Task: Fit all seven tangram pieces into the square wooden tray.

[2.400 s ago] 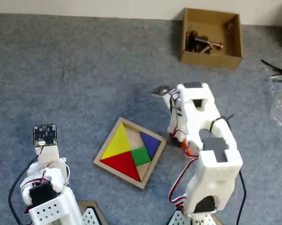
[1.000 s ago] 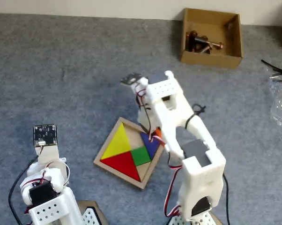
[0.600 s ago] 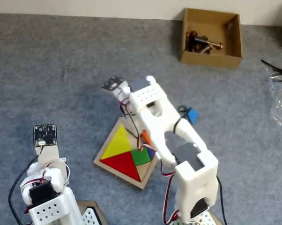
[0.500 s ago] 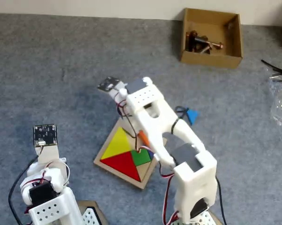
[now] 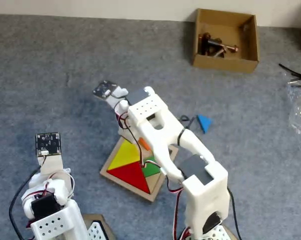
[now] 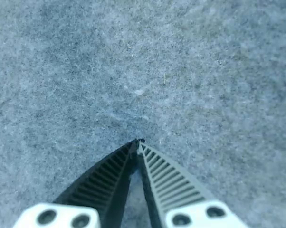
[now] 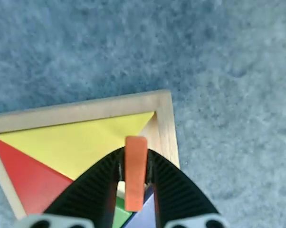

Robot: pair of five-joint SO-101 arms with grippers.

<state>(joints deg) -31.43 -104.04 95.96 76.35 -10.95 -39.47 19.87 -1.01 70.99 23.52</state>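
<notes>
Over the tray's corner: your right gripper (image 7: 135,156) hangs here, its jaws closed on the orange piece (image 7: 136,180), which stands on its thin edge between them.
Orange piece, long axis: it runs along the fingers and points outward, toward the corner of the rim.
Tray: the square wooden tray (image 7: 165,124) lies directly under your right gripper. The yellow triangle (image 7: 81,142) and the red triangle (image 7: 24,178) are seated, and the green piece (image 7: 118,209) and the blue piece (image 7: 147,214) show just below the jaws.
Free slot: a strip of bare wood (image 7: 153,129) shows between the yellow triangle's tip and the rim, just ahead of the orange piece. I judge that the piece belongs there, so you must lower it and lay it flat along that rim.
Left gripper: your left gripper (image 6: 137,142) is closed on nothing, over bare carpet and well apart from the tray (image 5: 114,150). The right arm is clearly nearer.
Loose piece: a small blue triangle (image 5: 204,122) lies on the carpet, apart from the tray, not yet placed.
</notes>
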